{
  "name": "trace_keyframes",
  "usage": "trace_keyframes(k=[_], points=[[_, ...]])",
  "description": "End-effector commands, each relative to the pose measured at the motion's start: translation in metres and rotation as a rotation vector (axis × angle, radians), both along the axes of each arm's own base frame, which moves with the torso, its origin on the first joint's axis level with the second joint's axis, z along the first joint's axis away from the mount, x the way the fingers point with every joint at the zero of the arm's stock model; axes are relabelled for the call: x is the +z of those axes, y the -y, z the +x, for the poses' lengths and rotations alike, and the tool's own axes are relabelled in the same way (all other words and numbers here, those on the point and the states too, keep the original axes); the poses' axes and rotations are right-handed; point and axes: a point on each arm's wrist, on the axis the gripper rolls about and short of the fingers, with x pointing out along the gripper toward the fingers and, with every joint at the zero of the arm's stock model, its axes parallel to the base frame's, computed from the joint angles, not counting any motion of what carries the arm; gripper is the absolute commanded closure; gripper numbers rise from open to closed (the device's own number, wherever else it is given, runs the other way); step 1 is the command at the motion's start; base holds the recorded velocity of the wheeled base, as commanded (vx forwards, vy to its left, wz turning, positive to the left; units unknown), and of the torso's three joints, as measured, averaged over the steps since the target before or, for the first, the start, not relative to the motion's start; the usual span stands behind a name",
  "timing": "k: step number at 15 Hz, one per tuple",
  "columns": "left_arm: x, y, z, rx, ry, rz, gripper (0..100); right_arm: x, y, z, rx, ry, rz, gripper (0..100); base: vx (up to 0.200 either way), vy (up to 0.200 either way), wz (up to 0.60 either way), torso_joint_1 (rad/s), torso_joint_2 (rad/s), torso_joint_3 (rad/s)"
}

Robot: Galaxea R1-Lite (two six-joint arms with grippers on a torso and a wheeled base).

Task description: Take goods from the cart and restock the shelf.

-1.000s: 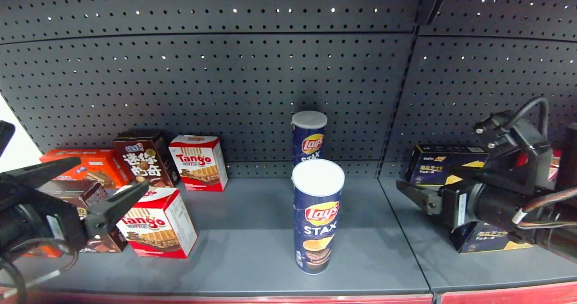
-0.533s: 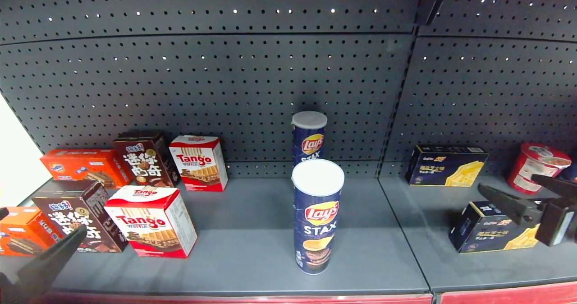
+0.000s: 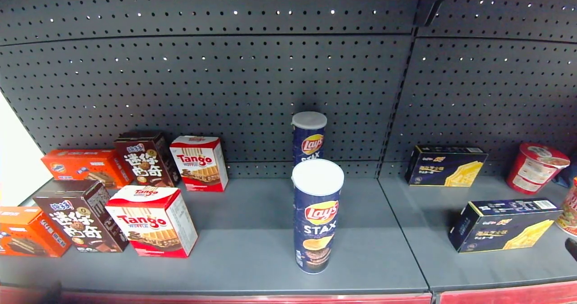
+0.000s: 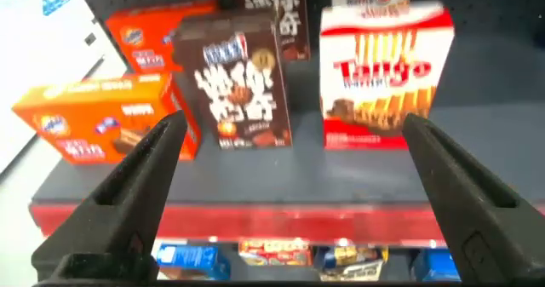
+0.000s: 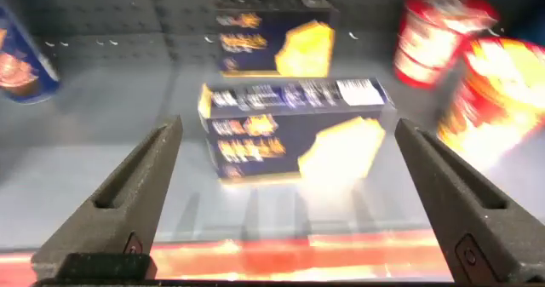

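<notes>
Both arms have pulled back out of the head view. On the shelf [image 3: 252, 236], the front chip can [image 3: 317, 216] stands upright mid-shelf, the rear chip can [image 3: 309, 137] directly behind it. Left tool [image 4: 294, 125] and right tool [image 5: 288, 127] gape wide, holding nothing, before the shelf edge.

L gripper [image 4: 294, 121], R gripper [image 5: 287, 125]: matte blk wedge fingers [image 5: 128, 202]

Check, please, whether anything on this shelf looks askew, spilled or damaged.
Nothing looks spilled or damaged. Only the front dark blue box seems turned slightly off the shelf edge, unlike the blue box behind it; both chip cans stand upright.
</notes>
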Motion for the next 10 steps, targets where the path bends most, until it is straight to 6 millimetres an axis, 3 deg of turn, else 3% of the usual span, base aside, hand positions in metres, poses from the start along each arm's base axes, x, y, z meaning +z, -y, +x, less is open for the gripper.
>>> trace_keyframes(k=[1, 4, 7, 10], points=[[-0.023, -0.001, -0.017, -0.003, 0.033, -0.001, 0, -0.014, 0.003, -0.03, -0.012, 0.048, 0.002, 0, 0.0, 0.0, 0.0, 0.0, 0.0, 0.0], [-0.05, -0.001, -0.04, -0.009, 0.002, -0.004, 0, -0.049, 0.004, -0.047, -0.015, 0.038, -0.013, 0, 0.0, 0.0, 0.0, 0.0, 0.0, 0.0], [-0.05, -0.001, -0.049, -0.004, 0.031, -0.071, 0, -0.078, 0.005, -0.065, 0.0, 0.029, -0.025, 0, 0.0, 0.0, 0.0, 0.0, 0.0, 0.0], [-0.05, 0.0, -0.049, -0.046, 0.029, -0.09, 0, -0.078, 0.004, -0.066, 0.043, 0.03, -0.005, 0, 0.0, 0.0, 0.0, 0.0, 0.0, 0.0]])
